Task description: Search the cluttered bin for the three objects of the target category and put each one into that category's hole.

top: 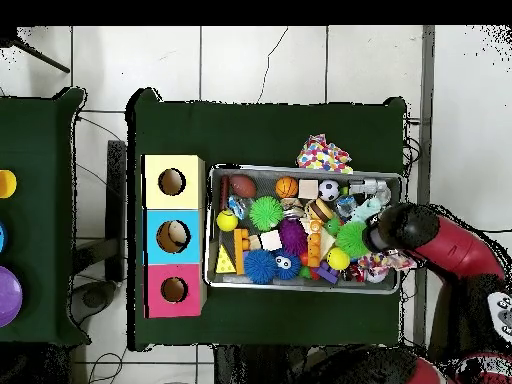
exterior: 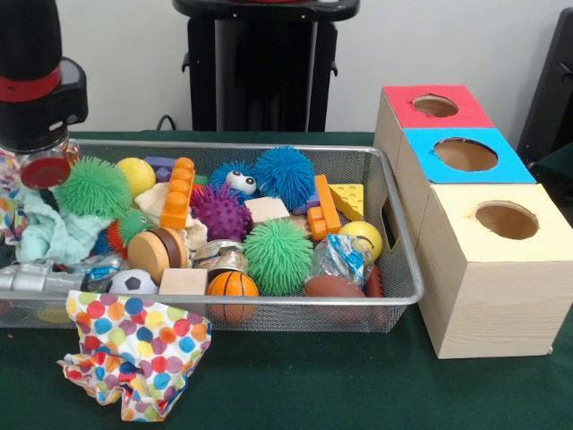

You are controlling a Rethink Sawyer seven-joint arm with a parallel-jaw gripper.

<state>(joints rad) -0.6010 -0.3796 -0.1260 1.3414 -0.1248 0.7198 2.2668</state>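
Note:
The wire mesh bin point(exterior: 269, 302) point(top: 305, 168) is full of toys. A tan bun-like toy with a dark brown band point(exterior: 157, 253) point(top: 319, 209) lies near its front left, beside a plain wooden cube point(exterior: 183, 280). A pale cream soft piece point(exterior: 157, 200) and a pale square piece point(exterior: 266, 209) point(top: 271, 240) lie further in. The red-topped box's hole point(exterior: 435, 106) point(top: 174, 290) is at the far end of the row of boxes beside the bin. My gripper point(exterior: 43, 168) point(top: 385, 232) hangs over the bin's end furthest from the boxes, largely hidden by the arm.
The blue-topped box point(exterior: 465, 154) and the yellow-topped box point(exterior: 506, 219) stand beside the red one. A polka-dot cloth point(exterior: 134, 349) point(top: 322, 155) drapes over the bin's rim. Spiky balls point(exterior: 277, 255), a basketball point(exterior: 232, 288), a yellow ball point(exterior: 136, 175) and orange bricks point(exterior: 179, 193) crowd the bin.

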